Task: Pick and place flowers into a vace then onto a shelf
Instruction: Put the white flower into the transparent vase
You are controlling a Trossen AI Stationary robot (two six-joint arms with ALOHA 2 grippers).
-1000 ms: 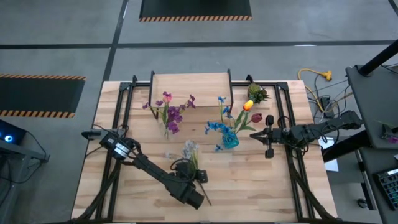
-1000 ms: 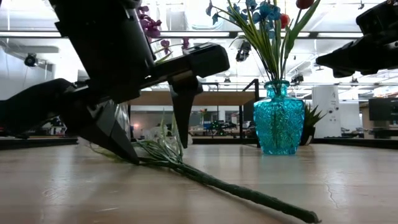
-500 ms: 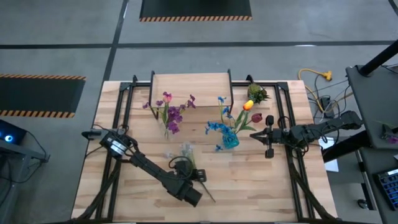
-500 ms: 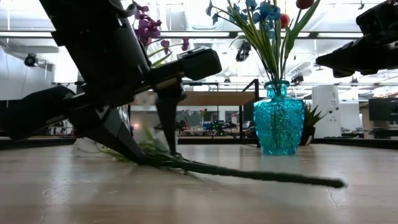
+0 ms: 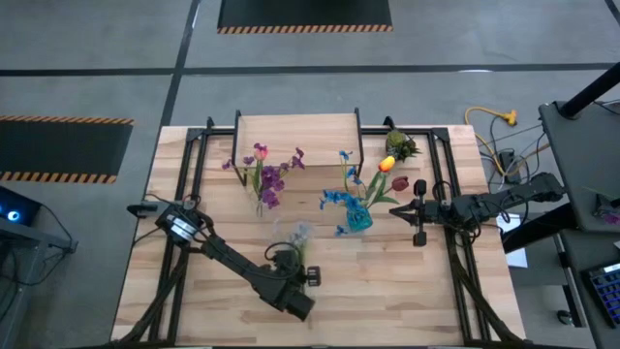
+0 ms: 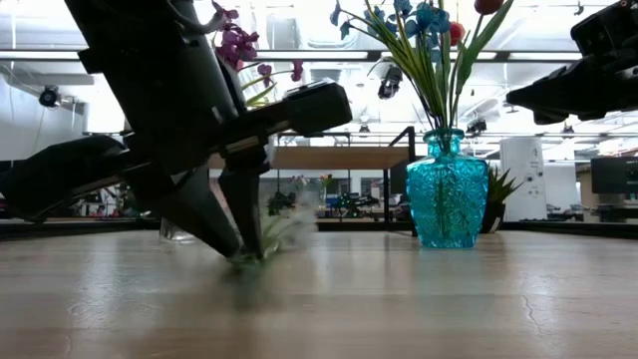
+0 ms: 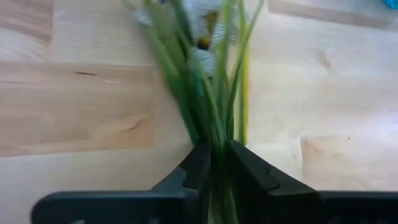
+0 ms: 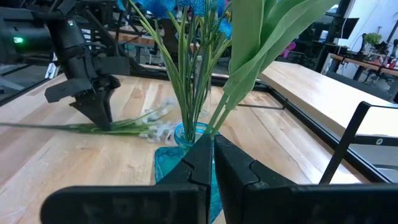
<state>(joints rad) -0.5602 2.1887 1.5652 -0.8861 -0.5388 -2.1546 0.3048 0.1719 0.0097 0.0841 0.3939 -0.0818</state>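
A white flower [image 5: 298, 233] with long green leaves lies on the wooden table near its middle. My left gripper [image 5: 293, 258] is shut on its stem, also in the low view [image 6: 244, 254]. A blue glass vase [image 5: 358, 219] holds blue, orange and dark red flowers [image 5: 386, 167] and stands on the table. My right gripper [image 5: 393, 209] is shut and stands level just right of that vase; whether it touches it I cannot tell. The shelf [image 5: 298, 131] stands at the far edge. My left gripper pinches the white flower's green stem [image 7: 214, 140] between its two fingers, just below the leaves. The fingers [image 6: 224, 219] slant down from above, their tips at the table top. The leaves and bloom [image 7: 202, 43] reach out beyond the fingers, low over the wood.
A clear vase with purple flowers [image 5: 263, 192] stands left of the blue one. A short green spiky sprig [image 5: 401, 145] sits at the far right by the shelf. Black frame rails [image 5: 441, 174] run along both table sides. Bare wood [image 5: 407, 281] lies at the near right.
My left gripper has shut on the white flower's stem and shifted a little toward the table's left edge. The stem has swung about on the table; its free end, which lay toward the near right, has left the low view.
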